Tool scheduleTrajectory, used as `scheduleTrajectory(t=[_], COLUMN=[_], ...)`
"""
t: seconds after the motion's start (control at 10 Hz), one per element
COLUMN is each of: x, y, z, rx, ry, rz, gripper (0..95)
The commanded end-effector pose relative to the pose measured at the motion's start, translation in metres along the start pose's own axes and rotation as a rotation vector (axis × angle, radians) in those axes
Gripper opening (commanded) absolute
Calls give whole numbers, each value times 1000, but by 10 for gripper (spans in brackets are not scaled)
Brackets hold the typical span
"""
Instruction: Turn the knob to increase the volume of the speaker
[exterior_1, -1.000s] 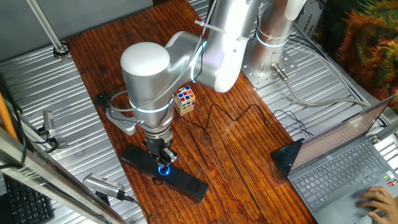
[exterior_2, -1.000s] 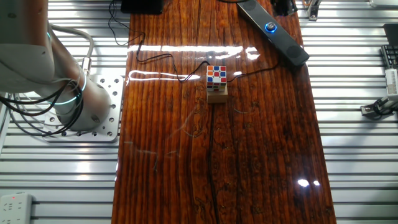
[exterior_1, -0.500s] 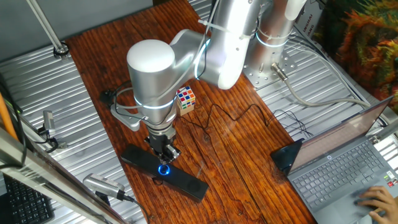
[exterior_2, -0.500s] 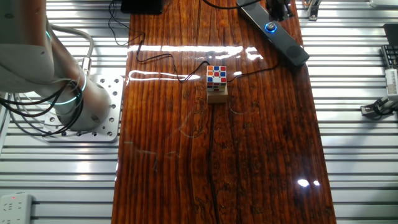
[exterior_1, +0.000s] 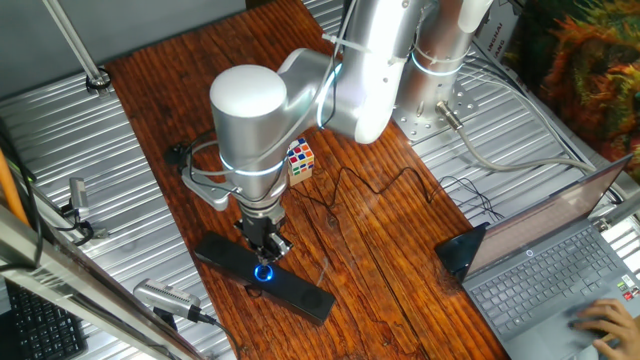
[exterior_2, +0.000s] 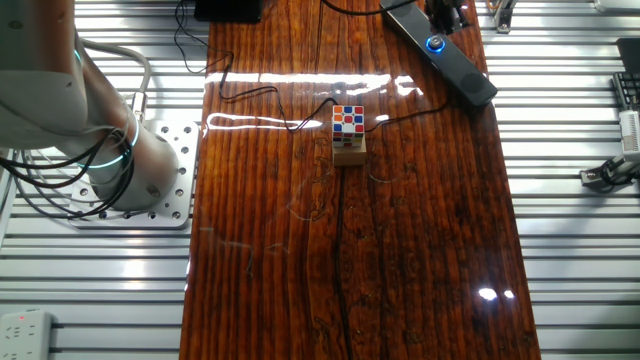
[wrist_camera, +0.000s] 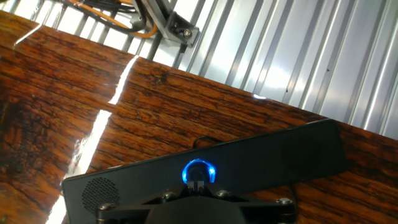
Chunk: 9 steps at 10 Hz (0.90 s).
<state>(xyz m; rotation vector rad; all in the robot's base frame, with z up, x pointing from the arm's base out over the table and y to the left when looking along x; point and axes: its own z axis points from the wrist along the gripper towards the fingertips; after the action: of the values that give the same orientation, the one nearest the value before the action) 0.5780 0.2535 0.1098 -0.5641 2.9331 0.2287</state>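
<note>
Gripper (exterior_1: 265, 248) poised right above knob (exterior_1: 263, 271) on speaker (exterior_1: 300, 292); jaw state unclear. No grip visible yet, turning probably still pending.

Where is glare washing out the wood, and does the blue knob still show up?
Other fixed view: bright streaks of glare cross the table near the cube. Hand view: a white reflection streak runs down the wood at left. The knob glows clearly in all three views.
</note>
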Motion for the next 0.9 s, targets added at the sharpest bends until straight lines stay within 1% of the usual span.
scheduleTrajectory(t=[0.1,0.5,0.9], x=[-2,-6,-6], y=[0,-1,-2], z=[3,9,11], rx=[3,17,26], ry=[-4,13,17], rz=[1,7,12], gripper=[0,0,0])
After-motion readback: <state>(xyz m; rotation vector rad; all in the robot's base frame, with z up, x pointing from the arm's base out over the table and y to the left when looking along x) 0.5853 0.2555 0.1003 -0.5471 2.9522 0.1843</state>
